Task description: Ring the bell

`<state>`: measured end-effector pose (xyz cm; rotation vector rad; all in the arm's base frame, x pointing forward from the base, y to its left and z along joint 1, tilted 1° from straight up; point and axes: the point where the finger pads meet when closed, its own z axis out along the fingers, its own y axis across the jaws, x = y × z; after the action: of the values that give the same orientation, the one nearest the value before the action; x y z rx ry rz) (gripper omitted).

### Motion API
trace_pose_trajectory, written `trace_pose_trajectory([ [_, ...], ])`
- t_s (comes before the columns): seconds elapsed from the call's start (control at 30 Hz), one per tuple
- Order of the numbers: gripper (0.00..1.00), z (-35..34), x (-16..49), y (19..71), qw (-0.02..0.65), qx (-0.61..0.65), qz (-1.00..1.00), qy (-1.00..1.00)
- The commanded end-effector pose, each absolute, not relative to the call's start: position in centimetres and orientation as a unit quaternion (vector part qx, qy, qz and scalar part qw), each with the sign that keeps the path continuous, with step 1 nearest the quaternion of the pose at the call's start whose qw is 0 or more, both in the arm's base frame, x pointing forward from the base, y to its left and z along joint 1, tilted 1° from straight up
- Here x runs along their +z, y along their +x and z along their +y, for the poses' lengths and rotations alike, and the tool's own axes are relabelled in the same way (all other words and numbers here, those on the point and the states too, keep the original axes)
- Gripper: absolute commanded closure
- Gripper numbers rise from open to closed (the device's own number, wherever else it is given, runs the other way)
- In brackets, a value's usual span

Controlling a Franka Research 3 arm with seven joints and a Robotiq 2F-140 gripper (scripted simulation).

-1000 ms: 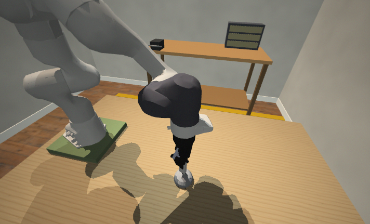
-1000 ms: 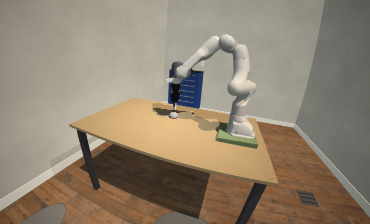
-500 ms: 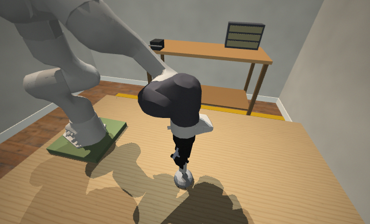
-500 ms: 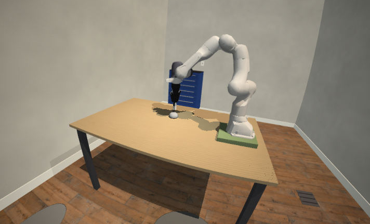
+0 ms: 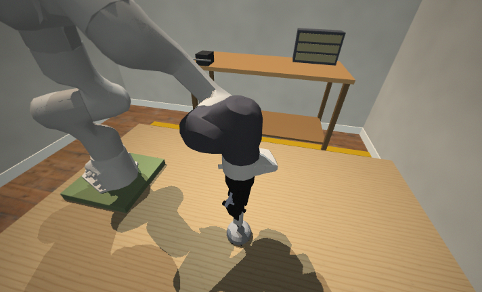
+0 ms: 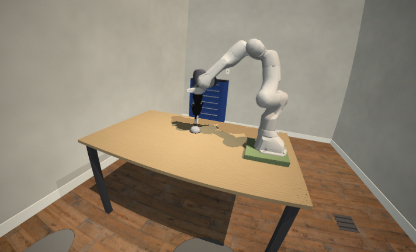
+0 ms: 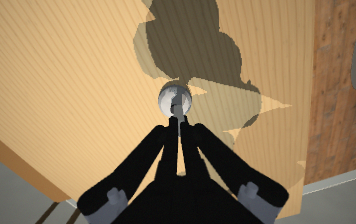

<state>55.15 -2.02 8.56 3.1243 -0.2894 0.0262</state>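
Gripper (image 5: 239,221) closed, empty, pointing straight down, tips over bell (image 5: 239,235) button.

1. Counter (image 6: 172,151): wide bare wood on every side of the bell (image 5: 239,235).
2. Closed tool (image 5: 240,221) occupies the space directly above it.
3. Green base plate (image 5: 149,189) stands well apart.

The arm arches over and points straight down; the hand (image 7: 177,121) is closed with fingertips together, gripping nothing.
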Motion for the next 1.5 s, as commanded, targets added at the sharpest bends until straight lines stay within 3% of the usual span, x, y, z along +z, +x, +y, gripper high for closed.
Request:
trace_pose_trajectory([
  [0.0,1.00,-2.22,8.65,55.21,0.003,0.009,-0.093,0.996],
  [1.47,1.00,-2.22,7.65,55.22,0.003,0.009,-0.093,0.996],
])
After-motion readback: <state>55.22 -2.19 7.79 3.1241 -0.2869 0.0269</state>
